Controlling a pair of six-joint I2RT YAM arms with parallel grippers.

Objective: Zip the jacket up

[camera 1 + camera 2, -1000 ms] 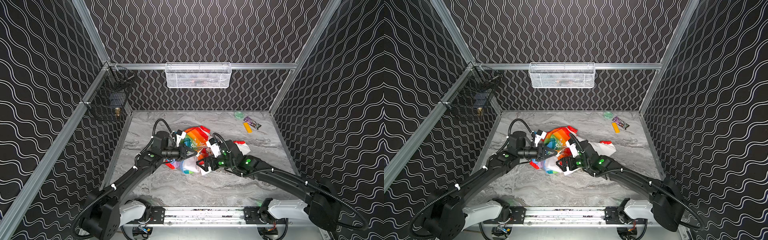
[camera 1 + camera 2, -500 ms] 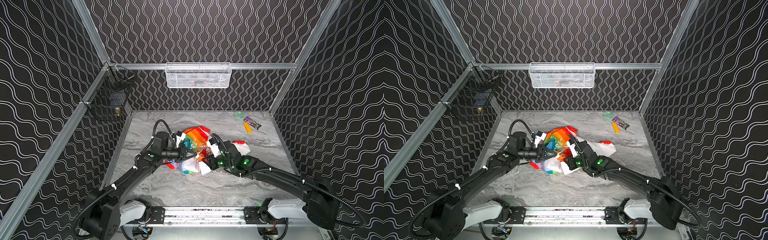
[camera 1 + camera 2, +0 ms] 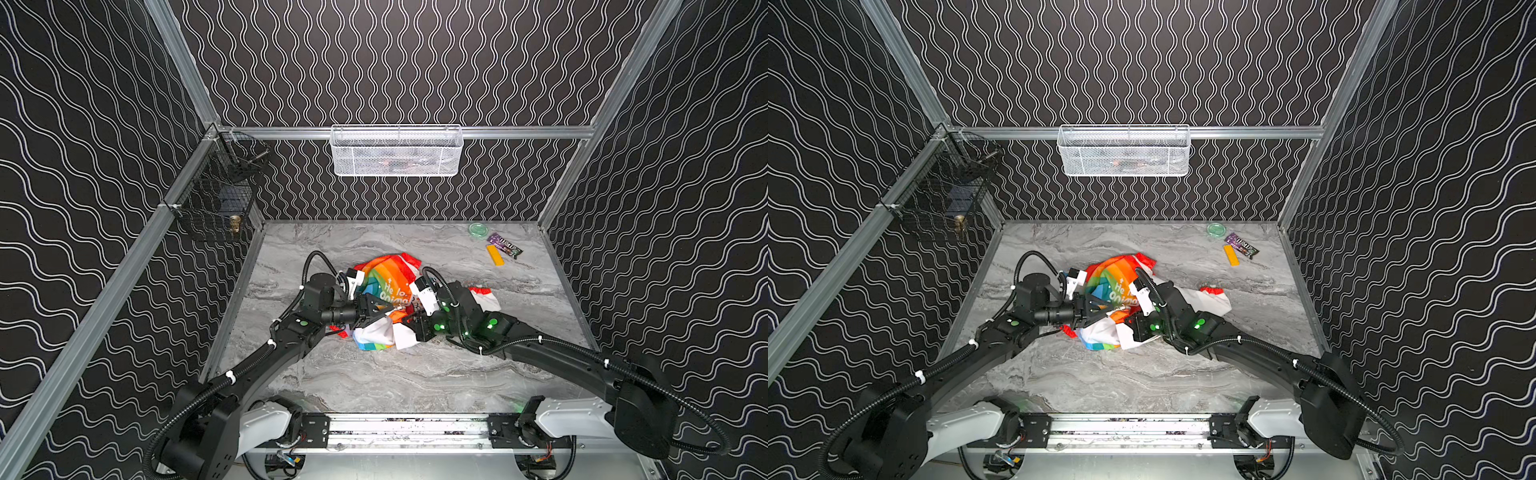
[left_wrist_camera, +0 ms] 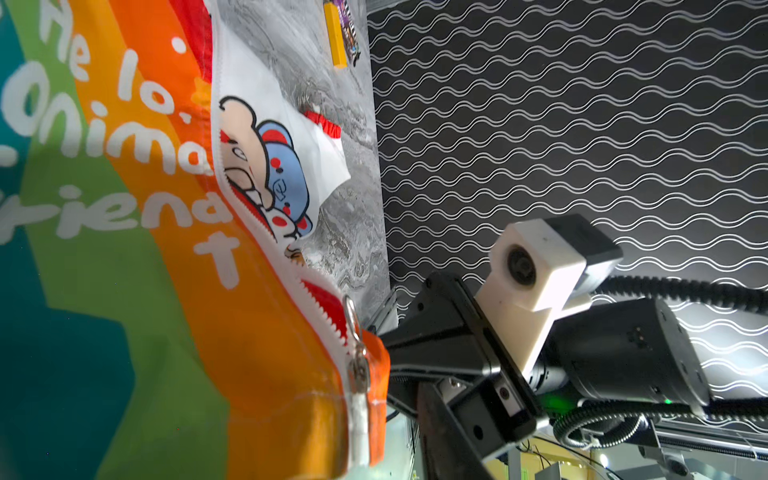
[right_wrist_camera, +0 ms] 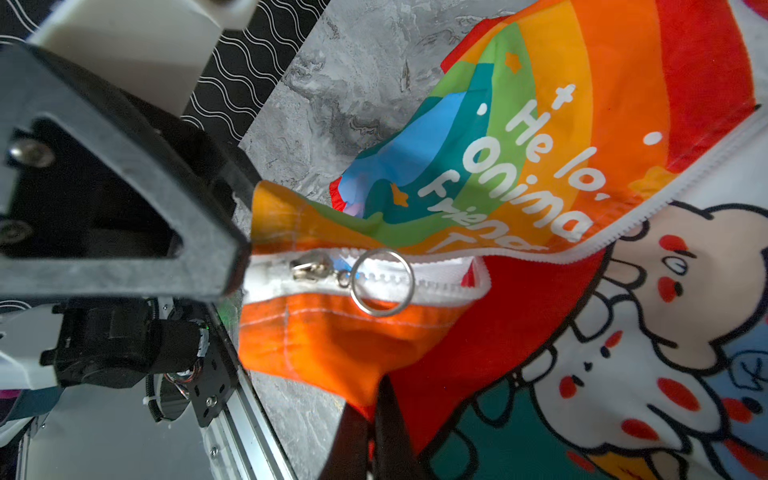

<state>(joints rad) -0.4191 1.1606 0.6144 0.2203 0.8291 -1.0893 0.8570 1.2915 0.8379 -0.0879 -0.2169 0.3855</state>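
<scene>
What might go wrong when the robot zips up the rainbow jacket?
1. The right tool pinches orange fabric of the jacket near the slider, not its pull ring, so pulling may just drag the cloth.
2. The cartoon lining lies loose by the open teeth and might get caught.

Even overhead light washes the marble tabletop (image 3: 415,374) in both top views, shadows soft. Wrist views run sharp on the lettered jacket (image 5: 540,124), blurring close to the lens, possibly from focus limits.
</scene>
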